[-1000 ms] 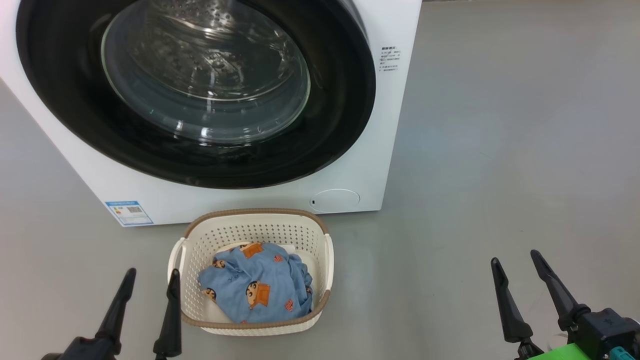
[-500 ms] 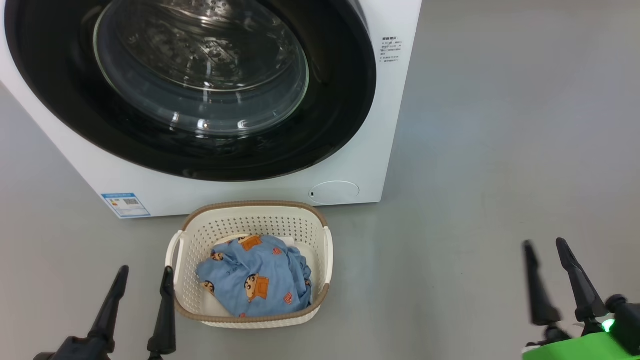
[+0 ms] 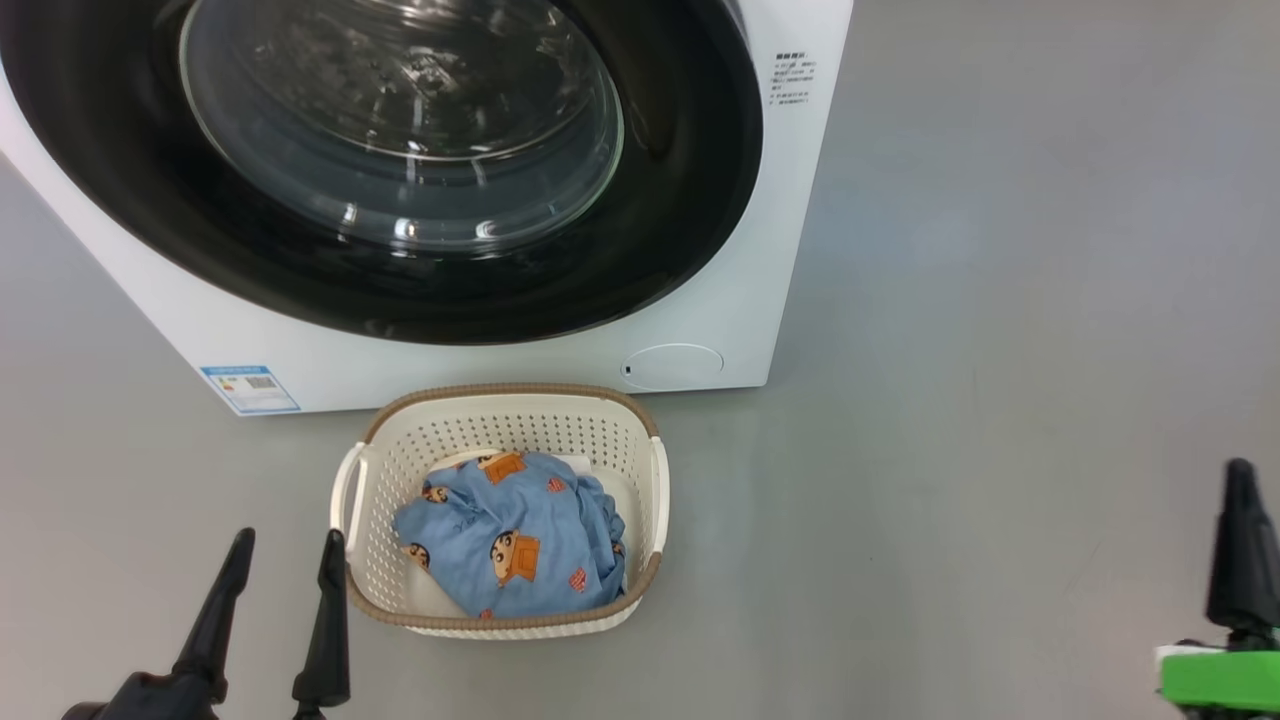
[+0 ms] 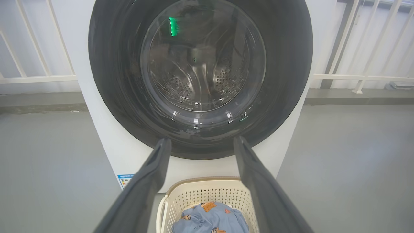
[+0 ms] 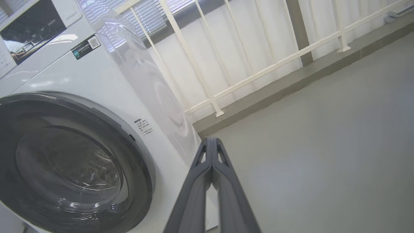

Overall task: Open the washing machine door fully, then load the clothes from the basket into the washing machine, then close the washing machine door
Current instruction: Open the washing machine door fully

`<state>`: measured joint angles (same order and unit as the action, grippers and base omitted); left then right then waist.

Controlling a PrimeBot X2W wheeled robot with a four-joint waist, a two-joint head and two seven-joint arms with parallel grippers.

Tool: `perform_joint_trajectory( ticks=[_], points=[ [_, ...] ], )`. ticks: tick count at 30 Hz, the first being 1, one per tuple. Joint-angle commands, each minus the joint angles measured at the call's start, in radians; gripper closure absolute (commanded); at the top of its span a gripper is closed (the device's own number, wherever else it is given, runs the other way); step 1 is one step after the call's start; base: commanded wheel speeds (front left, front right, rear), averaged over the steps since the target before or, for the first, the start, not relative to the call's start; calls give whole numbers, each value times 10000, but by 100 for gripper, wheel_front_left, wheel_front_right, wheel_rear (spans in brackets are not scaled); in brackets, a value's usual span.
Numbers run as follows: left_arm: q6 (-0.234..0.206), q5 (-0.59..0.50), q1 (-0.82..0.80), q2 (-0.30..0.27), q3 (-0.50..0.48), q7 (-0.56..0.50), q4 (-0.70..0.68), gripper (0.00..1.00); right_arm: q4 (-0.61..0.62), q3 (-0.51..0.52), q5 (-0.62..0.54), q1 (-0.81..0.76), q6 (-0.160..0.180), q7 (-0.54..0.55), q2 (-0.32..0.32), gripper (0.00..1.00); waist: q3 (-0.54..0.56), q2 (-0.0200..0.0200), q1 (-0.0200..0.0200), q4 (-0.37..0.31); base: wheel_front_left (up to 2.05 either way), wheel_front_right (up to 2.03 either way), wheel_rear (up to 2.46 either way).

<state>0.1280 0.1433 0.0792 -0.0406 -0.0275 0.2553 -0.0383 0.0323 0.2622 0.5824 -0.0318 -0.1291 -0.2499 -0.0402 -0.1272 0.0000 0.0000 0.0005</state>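
Head view has the washing machine door [image 3: 400, 170] shut flat against the white washing machine [image 3: 790, 250], so step one isn't done yet. The basket [image 3: 510, 393] sits on the floor [image 3: 1000, 300] right under the door with the clothes [image 3: 510, 545] piled inside, handy for a short lift in. The left gripper [image 3: 287, 537] is spread wide just beside the basket, empty. The right gripper [image 3: 1240, 468] has its fingers pressed together on nothing, off to the right. My guess is that's a slim tip for catching the door's edge.

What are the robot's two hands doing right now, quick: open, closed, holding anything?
Left hand: open, holding nothing.
Right hand: closed tight, holding nothing.
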Motion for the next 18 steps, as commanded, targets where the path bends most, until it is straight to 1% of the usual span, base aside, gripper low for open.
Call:
perform_joint_trajectory(
  ticks=[1,6,11,12,14,18],
  points=[
    [22,-49,-311,-96,-376,65,-332,0,108,-1,884,453,-16,-118,-119,100,-110,0,0,18,0,0,0],
    [24,-132,-310,-96,-344,65,-376,0,-160,285,3062,652,-16,-118,-142,100,-318,0,0,18,0,0,0],
    [25,-179,-370,-131,-327,65,-464,0,-558,471,5132,1051,-16,-118,-522,100,-617,0,0,30,0,0,0],
    [25,-179,-370,-131,-327,65,-464,0,-558,471,5132,1051,-16,-118,-522,100,-617,0,0,30,0,0,0],
    [25,-187,-377,-183,-360,65,-508,0,-609,451,5976,1236,-16,-118,-639,100,-745,0,0,37,0,0,0],
    [26,-170,-419,-276,-373,65,-630,0,-745,303,7923,1621,-16,-77,-1204,100,-1062,0,0,98,0,0,0]
  ],
)
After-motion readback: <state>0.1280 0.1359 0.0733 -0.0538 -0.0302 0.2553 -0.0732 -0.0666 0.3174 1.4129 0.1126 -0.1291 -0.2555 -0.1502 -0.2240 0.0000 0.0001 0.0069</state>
